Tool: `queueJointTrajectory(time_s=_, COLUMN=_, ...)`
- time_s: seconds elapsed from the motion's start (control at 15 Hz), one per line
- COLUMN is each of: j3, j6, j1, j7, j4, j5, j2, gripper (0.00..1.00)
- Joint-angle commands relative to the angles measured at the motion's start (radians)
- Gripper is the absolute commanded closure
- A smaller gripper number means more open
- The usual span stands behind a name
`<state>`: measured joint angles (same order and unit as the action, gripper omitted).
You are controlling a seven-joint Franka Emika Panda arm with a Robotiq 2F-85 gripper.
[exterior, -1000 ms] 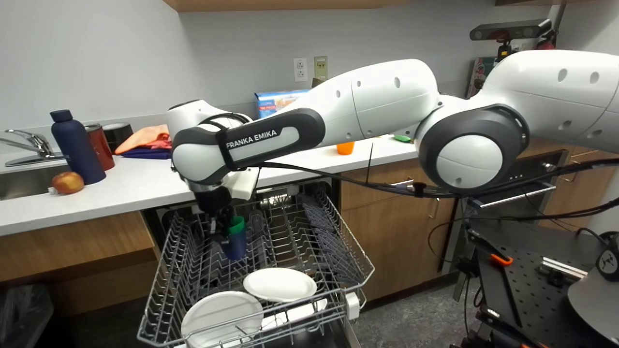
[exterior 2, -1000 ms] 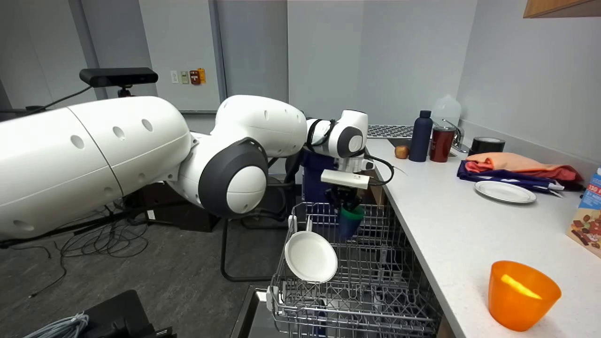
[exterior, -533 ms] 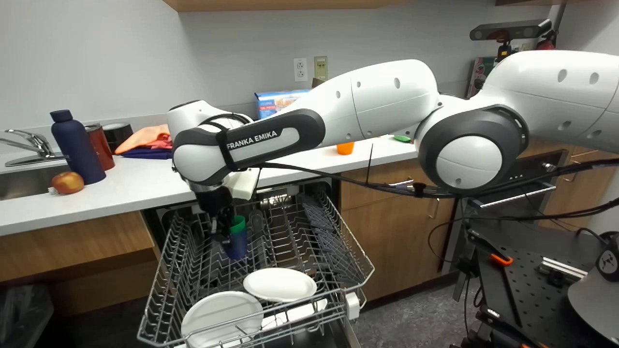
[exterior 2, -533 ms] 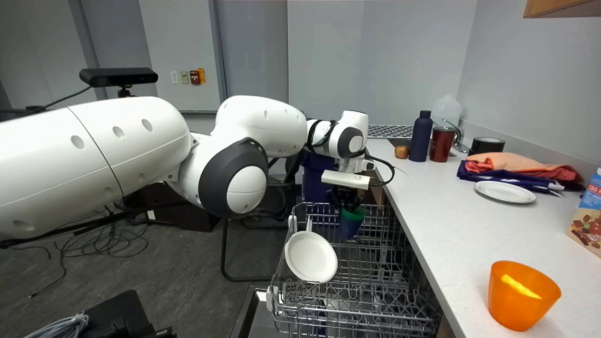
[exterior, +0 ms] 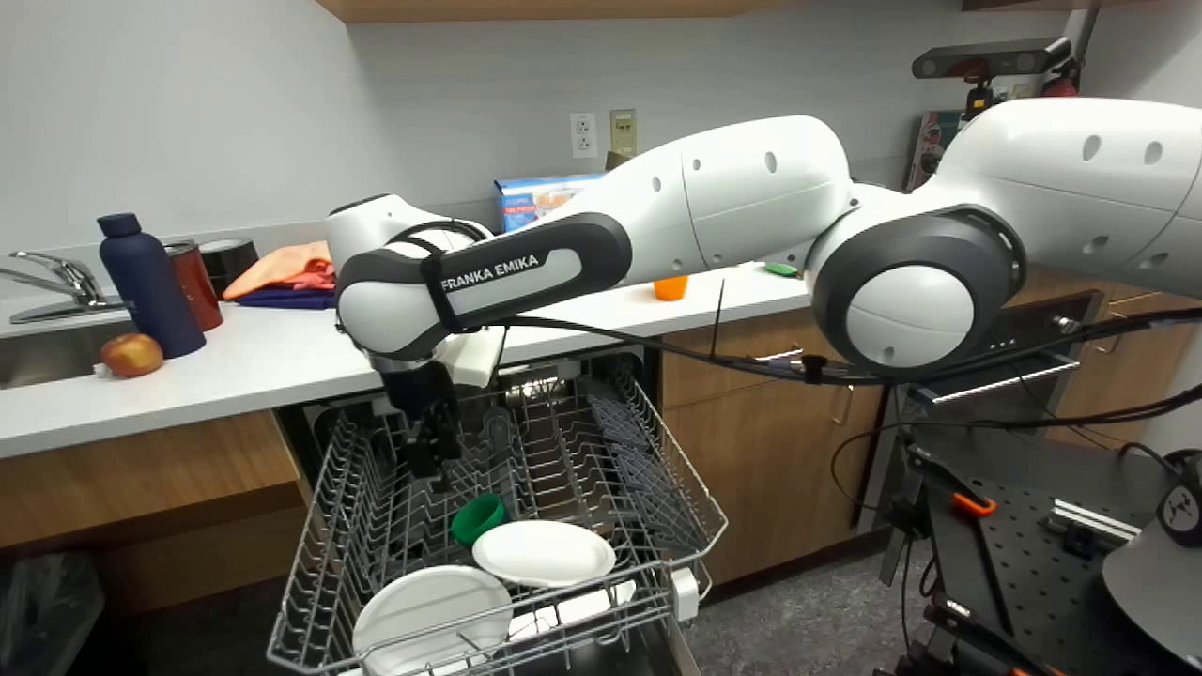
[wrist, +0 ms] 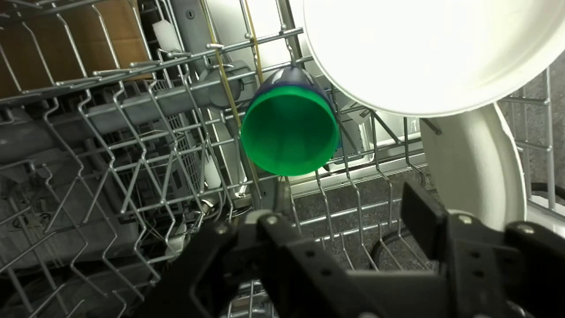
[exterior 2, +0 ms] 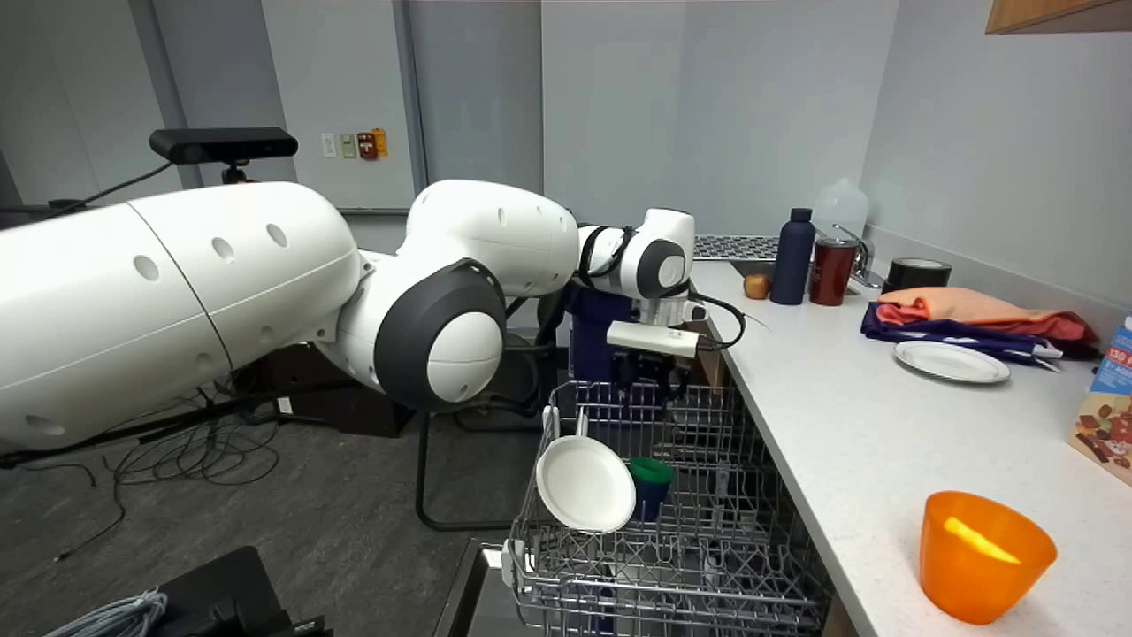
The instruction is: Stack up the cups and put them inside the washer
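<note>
The green cup (wrist: 289, 132) is nested inside the blue cup (wrist: 291, 75). Together they lean in the wire rack of the washer (exterior: 573, 451), mouth tilted up toward the wrist camera, close beside a white plate. In an exterior view the green rim (exterior 2: 651, 469) shows above the blue cup (exterior 2: 650, 502). My gripper (wrist: 348, 207) is open, its fingers wide apart, with only rack wires and floor visible between them. It hangs above the rack, clear of the cups, in both exterior views, as the gripper (exterior: 437, 474) shows.
White plates (exterior: 545, 554) stand at the rack's front part. The counter (exterior 2: 884, 425) edge runs alongside the rack and bears an orange tumbler (exterior 2: 986, 557), a small plate (exterior 2: 951, 361), folded cloths (exterior 2: 982, 314) and a dark-blue bottle (exterior 2: 792, 257). A cable (exterior: 601, 329) trails along the arm.
My gripper has opened and let go of the nested cups. They have dropped down into the rack, toward the plates. The arm has hardly moved.
</note>
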<state>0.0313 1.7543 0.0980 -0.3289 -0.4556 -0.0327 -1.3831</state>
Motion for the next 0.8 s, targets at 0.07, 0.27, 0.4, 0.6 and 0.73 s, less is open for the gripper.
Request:
queueJointTrajectory(time_s=0.07, j3=-0.004, j6=0.028, j1=0.001, j7=0.007, j4=0.032, j5=-0.011, j2=-0.022, gripper=0.0)
queueJointTrajectory(time_s=0.27, j3=0.005, j6=0.042, j1=-0.003, j7=0.005, j4=0.032, j5=-0.002, j2=-0.024, gripper=0.0)
queueJointTrajectory(time_s=0.4, j3=0.007, j6=0.054, j1=-0.004, j7=0.009, j4=0.032, j5=0.002, j2=-0.026, gripper=0.0)
queueJointTrajectory(time_s=0.6, j3=0.004, j6=0.032, j1=0.0, j7=0.007, j4=0.022, j5=-0.004, j2=-0.017, gripper=0.0)
queueJointTrajectory(time_s=0.73, j3=0.004, j6=0.046, j1=0.0, j7=0.01, j4=0.021, j5=-0.003, j2=-0.019, gripper=0.0)
